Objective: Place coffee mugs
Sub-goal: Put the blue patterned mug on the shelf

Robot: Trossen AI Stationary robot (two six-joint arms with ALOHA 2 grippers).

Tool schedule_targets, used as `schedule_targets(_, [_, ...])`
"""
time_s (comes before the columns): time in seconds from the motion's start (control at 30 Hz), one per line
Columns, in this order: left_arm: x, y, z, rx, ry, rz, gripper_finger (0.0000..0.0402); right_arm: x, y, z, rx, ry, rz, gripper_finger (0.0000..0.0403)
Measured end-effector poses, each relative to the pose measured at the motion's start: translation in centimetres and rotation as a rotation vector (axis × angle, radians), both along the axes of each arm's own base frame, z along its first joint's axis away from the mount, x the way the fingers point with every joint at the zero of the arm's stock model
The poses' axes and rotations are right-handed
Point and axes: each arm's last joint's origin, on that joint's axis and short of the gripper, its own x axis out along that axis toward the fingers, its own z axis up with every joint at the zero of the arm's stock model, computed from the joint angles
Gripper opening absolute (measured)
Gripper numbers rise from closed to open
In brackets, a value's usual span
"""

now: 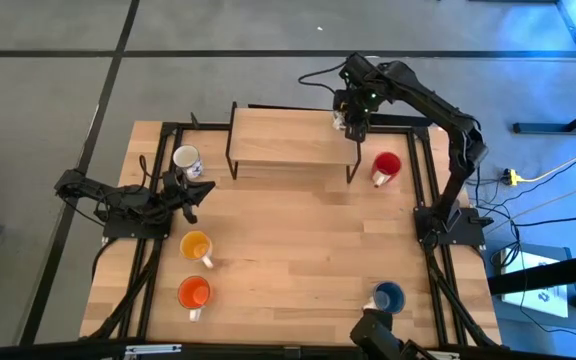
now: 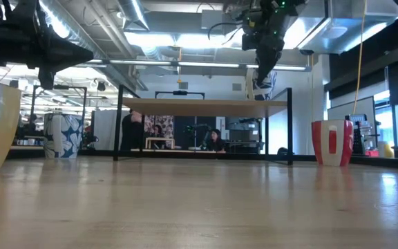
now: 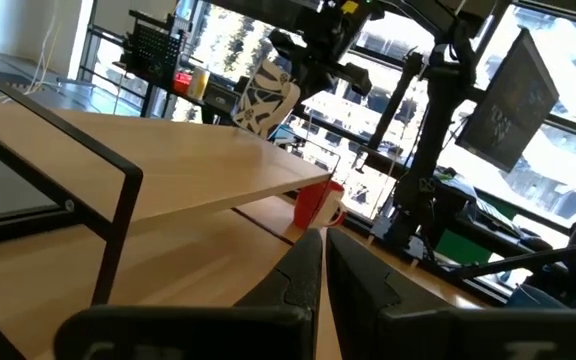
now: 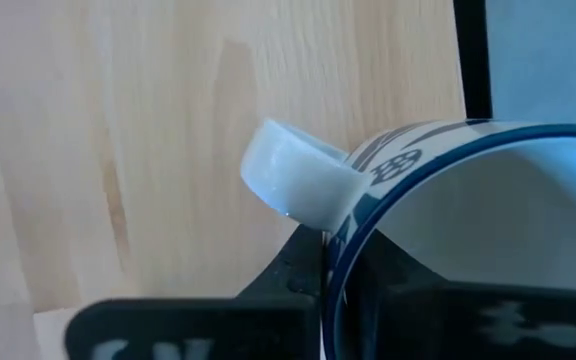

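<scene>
Blue mug [image 1: 388, 297] and the orange mug [image 1: 194, 293] sit nearest the front edge in the high view, with the yellow-orange mug [image 1: 197, 246] behind the orange one, the red mug [image 1: 386, 166] beside the shelf's right leg, and a white printed mug [image 1: 187, 160] at the back left. Over the right end of the wooden shelf [image 1: 278, 138] the right gripper [image 1: 351, 122] holds the second white mug. The left gripper [image 1: 196, 190] waits, closed and empty, near the left mug.

Low view: that held white mug [image 2: 262, 84] hangs just at the shelf top; whether it touches I cannot tell.

Left wrist view: its shut fingers [image 3: 308, 270] point toward the shelf.

Right wrist view: the claw is pinched on the mug's rim [image 4: 368, 205] beside the handle [image 4: 293, 180]. My judgement is to lower it straight, keep it level and inboard of the shelf edge, and release only once the base sits flat.
</scene>
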Motion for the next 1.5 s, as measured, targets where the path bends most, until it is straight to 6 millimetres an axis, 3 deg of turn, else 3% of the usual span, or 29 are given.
schedule_targets(0.3, [0.0,0.0,0.0,0.0,0.0,0.0,0.0014,0.0,-0.2,-0.4,0.004,0.022,-0.009,0.0014])
schedule_targets(0.63, [0.0,0.0,0.0,0.004,0.002,0.001,0.0014,-0.1,-0.2,-0.3,-0.022,0.048,-0.029,0.0112])
schedule_targets(0.8, [0.0,0.0,0.0,0.006,0.003,0.001,0.0014,-0.1,-0.4,-0.3,-0.06,0.065,-0.045,0.0141])
schedule_targets(1.3, [0.0,0.0,0.0,0.006,0.003,0.005,0.0014,0.3,0.0,-0.2,-0.113,0.096,-0.069,0.0147])
schedule_targets(1.5, [0.0,0.0,0.0,0.006,0.003,0.004,0.0014,-0.1,0.3,1.2,-0.093,0.065,-0.111,0.0151])
